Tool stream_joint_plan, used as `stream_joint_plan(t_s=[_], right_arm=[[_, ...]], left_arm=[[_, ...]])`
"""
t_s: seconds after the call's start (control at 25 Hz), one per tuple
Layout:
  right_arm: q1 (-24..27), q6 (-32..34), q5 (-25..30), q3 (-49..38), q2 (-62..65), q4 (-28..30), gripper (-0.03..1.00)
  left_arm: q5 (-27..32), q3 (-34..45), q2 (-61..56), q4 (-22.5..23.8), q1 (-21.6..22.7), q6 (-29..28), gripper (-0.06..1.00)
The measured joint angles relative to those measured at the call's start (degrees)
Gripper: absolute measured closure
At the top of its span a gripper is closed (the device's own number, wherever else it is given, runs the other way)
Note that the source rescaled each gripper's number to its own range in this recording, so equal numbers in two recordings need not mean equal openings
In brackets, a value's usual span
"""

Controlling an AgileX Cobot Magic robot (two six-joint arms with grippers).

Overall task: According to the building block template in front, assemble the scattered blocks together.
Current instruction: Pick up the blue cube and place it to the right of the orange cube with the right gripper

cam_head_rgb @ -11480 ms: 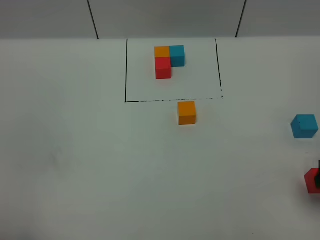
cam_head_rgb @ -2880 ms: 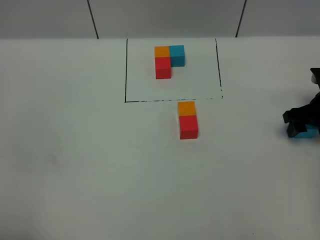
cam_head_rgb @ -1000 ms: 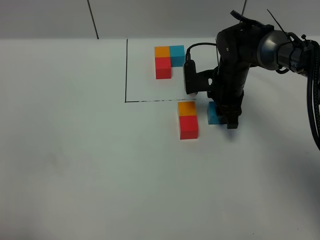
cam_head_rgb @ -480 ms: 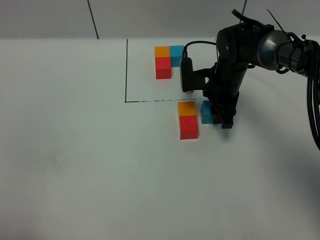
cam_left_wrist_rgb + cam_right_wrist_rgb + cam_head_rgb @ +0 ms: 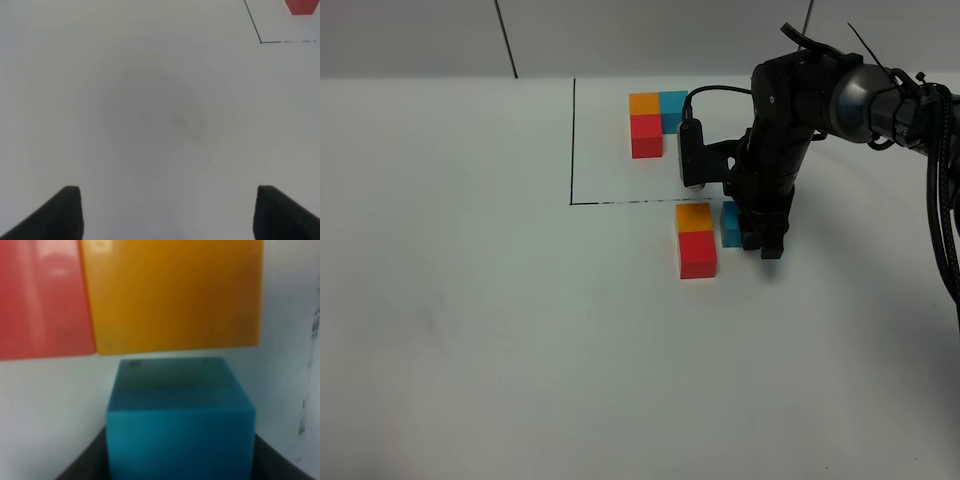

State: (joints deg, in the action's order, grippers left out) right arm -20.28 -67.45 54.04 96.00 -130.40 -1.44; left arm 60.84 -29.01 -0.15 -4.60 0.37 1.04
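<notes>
Two of three loose blocks are placed: the orange block (image 5: 694, 217) and the red block (image 5: 697, 254) lie joined just outside the black outline (image 5: 572, 140) bordering the template (image 5: 658, 120). The right gripper (image 5: 750, 228) is closed on the blue block (image 5: 730, 224), just beside the orange block; contact cannot be told. Seating and release appear to remain. The left gripper (image 5: 170, 215) is spread wide, holding nothing.

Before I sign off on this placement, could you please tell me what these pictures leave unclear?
Exterior high: the right gripper covers much of the blue block, including its base.
Right wrist: blur hides whether it touches the orange block; the frame edge cuts off the fingers.
Left wrist: the frame edge leaves only a red corner of the template.
</notes>
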Motion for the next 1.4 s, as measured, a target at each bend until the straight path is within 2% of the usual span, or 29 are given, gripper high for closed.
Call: stream_joint_plan(t_s=[1.4], right_arm=[[-1.0, -0.3, -1.6, 0.0, -0.3, -2.0, 0.96]], left_arm=[[0.0, 0.0, 0.0, 0.0, 0.0, 0.0, 0.39]])
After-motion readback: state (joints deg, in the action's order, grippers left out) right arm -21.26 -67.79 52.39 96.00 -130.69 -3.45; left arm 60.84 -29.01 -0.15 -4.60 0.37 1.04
